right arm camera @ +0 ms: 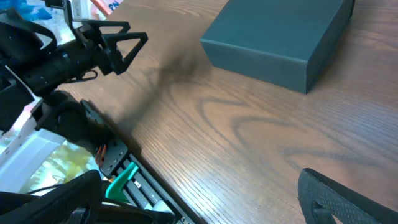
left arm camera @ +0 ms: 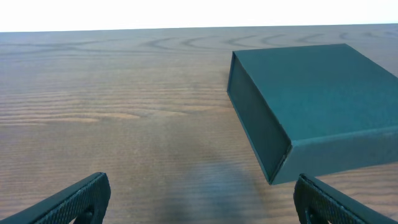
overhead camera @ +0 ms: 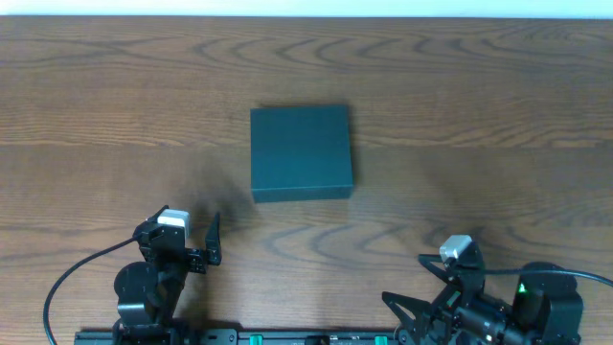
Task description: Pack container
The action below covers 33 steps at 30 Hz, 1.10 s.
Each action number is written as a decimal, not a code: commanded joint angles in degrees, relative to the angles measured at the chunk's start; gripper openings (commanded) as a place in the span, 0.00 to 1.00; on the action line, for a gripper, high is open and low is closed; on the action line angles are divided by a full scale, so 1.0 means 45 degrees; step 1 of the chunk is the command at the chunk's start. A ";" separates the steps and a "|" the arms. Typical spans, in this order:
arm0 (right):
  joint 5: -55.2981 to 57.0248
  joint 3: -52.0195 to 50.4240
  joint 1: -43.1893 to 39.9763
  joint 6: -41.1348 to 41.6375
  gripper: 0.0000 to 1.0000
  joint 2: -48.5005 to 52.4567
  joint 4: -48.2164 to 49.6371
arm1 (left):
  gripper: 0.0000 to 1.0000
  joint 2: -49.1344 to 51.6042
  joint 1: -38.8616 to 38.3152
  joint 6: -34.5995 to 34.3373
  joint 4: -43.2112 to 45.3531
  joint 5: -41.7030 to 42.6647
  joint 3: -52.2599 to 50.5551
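Observation:
The container [overhead camera: 301, 151] is a dark green square box with its lid shut, lying flat at the middle of the wooden table. It also shows at the right of the left wrist view [left arm camera: 317, 93] and at the top of the right wrist view [right arm camera: 280, 34]. My left gripper [overhead camera: 182, 240] is open and empty near the front left, short of the box's near left corner, and shows in its own view [left arm camera: 199, 205]. My right gripper [overhead camera: 414, 286] is open and empty at the front right, turned toward the left arm, and shows in its own view [right arm camera: 205, 199].
A black mounting rail [right arm camera: 124, 168] runs along the table's front edge. The left arm [right arm camera: 81, 50] stands in the right wrist view. Yellow-green packets [right arm camera: 56, 162] lie beyond the table edge. A black cable [overhead camera: 67, 278] loops at front left.

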 commanded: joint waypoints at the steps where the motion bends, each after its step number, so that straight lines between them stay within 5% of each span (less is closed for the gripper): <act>1: -0.0131 -0.0005 -0.0005 0.0112 0.99 -0.0058 -0.0097 | 0.95 -0.0131 -0.0044 0.0053 0.0019 -0.0126 -0.0296; 13: 0.7461 -0.3784 0.0321 -0.0651 0.99 -0.3560 0.4435 | 0.95 -0.0131 -0.0044 0.0053 0.0015 -0.0126 -0.0296; 24: 0.7961 -0.7519 0.0539 -0.0602 0.99 -0.4211 0.5119 | 0.95 -0.0131 -0.0044 0.0053 0.0019 -0.0126 -0.0296; 33: 0.7966 -0.7640 0.0534 -0.0602 0.99 -0.4201 0.5304 | 0.95 -0.0131 -0.0044 0.0053 0.0019 -0.0126 -0.0296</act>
